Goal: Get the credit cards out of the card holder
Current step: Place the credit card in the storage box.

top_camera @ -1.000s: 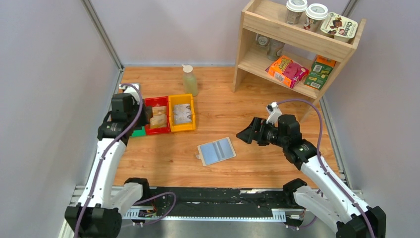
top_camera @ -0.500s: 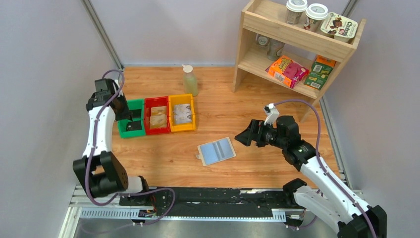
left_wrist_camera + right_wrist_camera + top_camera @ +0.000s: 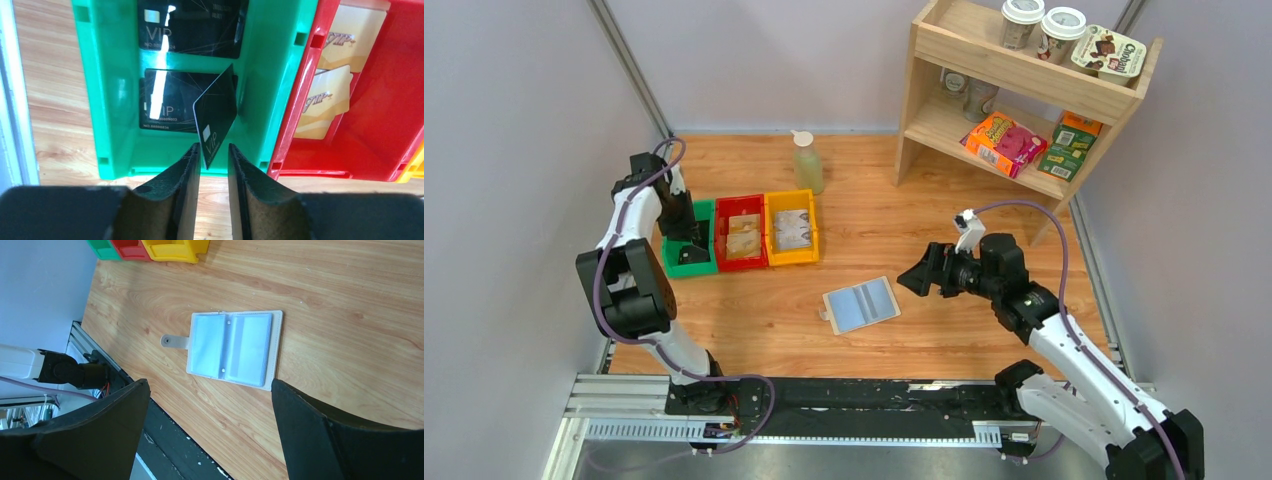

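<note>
Left claw (image 3: 214, 150) backed to rim of green bin (image 3: 115, 100)

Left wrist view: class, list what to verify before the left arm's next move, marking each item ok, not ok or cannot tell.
1. The tilted black VIP card is over the green plastic bin: ok.
2. The left gripper grips that card firmly: not ok; its corner sits between the fingers.
3. The flat black cards in the bin match it: ok.
4. The beige folding card holder lies open: ok.
5. Its pockets are emptied: cannot tell.
6. The right gripper is open, apart from the holder: ok.
</note>
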Robot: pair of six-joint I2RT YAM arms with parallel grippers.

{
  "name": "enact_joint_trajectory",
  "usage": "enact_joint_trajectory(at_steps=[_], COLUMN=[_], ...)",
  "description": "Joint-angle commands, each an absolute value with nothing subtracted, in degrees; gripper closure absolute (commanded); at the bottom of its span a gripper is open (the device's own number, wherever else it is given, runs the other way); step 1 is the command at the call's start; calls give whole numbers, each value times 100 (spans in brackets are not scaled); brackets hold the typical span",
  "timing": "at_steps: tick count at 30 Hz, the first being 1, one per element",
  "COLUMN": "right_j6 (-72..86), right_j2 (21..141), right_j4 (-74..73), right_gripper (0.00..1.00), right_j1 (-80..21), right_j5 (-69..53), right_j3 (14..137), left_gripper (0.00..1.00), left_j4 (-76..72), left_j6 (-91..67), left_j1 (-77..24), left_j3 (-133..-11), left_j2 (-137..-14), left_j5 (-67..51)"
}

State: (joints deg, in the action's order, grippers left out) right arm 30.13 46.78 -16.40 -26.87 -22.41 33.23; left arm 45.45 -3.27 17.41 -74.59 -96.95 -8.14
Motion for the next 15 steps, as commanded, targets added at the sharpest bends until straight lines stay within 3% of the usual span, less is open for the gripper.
enact_joint_trajectory(at_steps=[1,4,5,6,15], right_j6=[2874,2874,2865,2857,2795], right_j2=[4763,4877,4930,5000,5975], right_j4=[-1397,-1432,-1459,-1485,-1599], right_gripper=[6,6,6,6,12], right_j1=[-2716,-2725,-2716,-2725,-2953], right_j5=[-2109,-2066,-2065,-2065,-1952], right_j3=[3357,3401,3427,3454,3726], left_gripper=[62,55,37,34,34], left_j4=[4508,4605,4623,4614,4396], left_j6=[-202,-281,-307,-369,-1343], left_j1=[1802,1802,1793,1793,996], left_j3=[-7822,-7910,-7910,-7910,-7305], left_j2=[-9466,-9195,-9115,-8905,-6666], left_j5=[-423,-255,-177,-150,-746])
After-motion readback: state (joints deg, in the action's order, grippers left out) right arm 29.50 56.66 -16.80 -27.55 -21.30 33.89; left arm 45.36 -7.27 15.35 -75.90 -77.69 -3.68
